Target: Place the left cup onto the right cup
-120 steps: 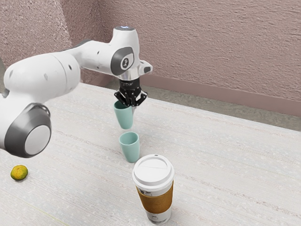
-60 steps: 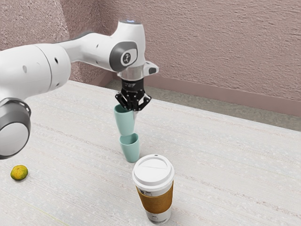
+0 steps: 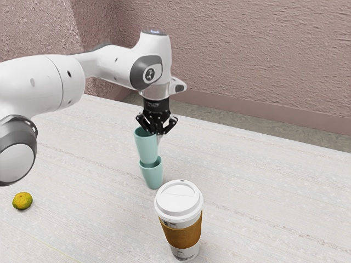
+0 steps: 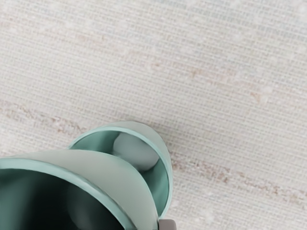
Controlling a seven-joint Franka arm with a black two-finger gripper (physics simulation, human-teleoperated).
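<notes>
Two teal cups, stacked or nearly so. The gripper (image 3: 156, 130) has its fingers pressed onto the rim wall of the held cup (image 3: 145, 147), pinching it from two sides at the exterior view's right edge of the mouth. The cup hangs mouth-up below the hand, long axis roughly vertical with a slight lean. The standing cup (image 3: 151, 174) sits upright on the table (image 3: 263, 181), directly under the held one. The held cup's base meets the standing cup's rim; I cannot tell if it has dropped inside or only touches. In the wrist view the held cup (image 4: 72, 189) is the big blurred shape right under the hand. The standing cup (image 4: 160, 158) shows just past its wall, part of its open mouth uncovered, so the two axes look a little offset. Key relation: the target lies straight down from the hand, and both long axes run vertical. The coming move is judged to be a short lowering with perhaps a small sideways trim before letting go. The risk is the lean tipping the lower cup. A lidded coffee cup (image 3: 178, 216) stands near, toward the camera, and a small yellow-green fruit (image 3: 22, 201) lies well apart at the exterior view's left; neither is in the path.
</notes>
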